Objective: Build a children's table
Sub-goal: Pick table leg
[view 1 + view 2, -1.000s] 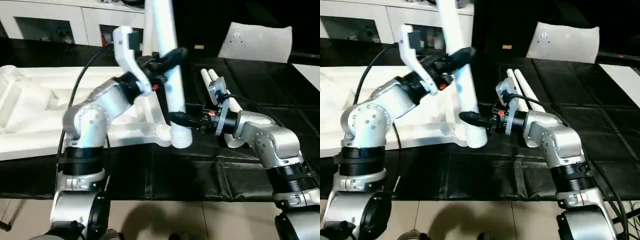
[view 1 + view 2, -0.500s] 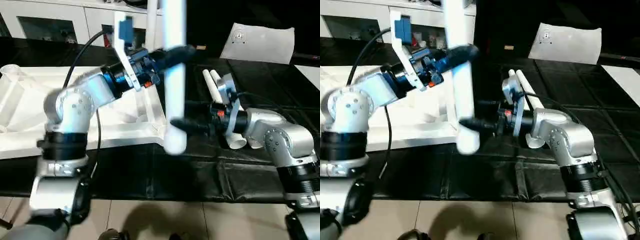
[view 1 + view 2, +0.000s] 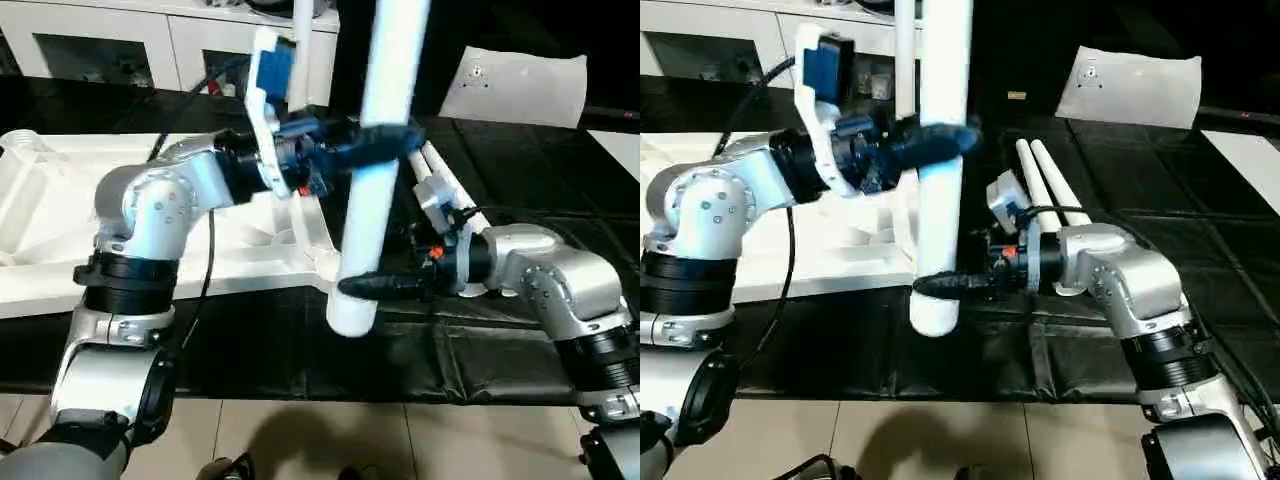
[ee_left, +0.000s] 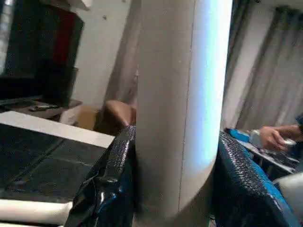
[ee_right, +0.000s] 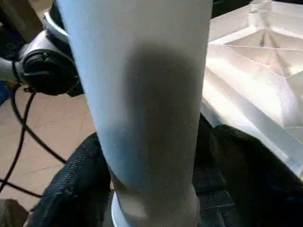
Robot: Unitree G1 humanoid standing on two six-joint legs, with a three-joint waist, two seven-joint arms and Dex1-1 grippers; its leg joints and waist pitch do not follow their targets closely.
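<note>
Left gripper (image 3: 385, 140) clamped on white leg (image 3: 940, 190), upright between its jaws. Right gripper (image 3: 940, 286) spread around leg's lower end, pads (image 5: 75, 189) either side; contact unclear. Upturned table top (image 3: 40, 215) just beyond.

A white leg (image 4: 182, 104) is standing upright between the left gripper (image 4: 175, 189)'s two black textured fingers (image 4: 118, 175), both pressing against its sides. Black tiled matting (image 4: 33, 165) is lying behind, with another white leg (image 4: 33, 211) resting on it. A person's hand (image 4: 272, 138) is reaching over a table (image 4: 272, 161) before grey curtains (image 4: 270, 80)
</note>
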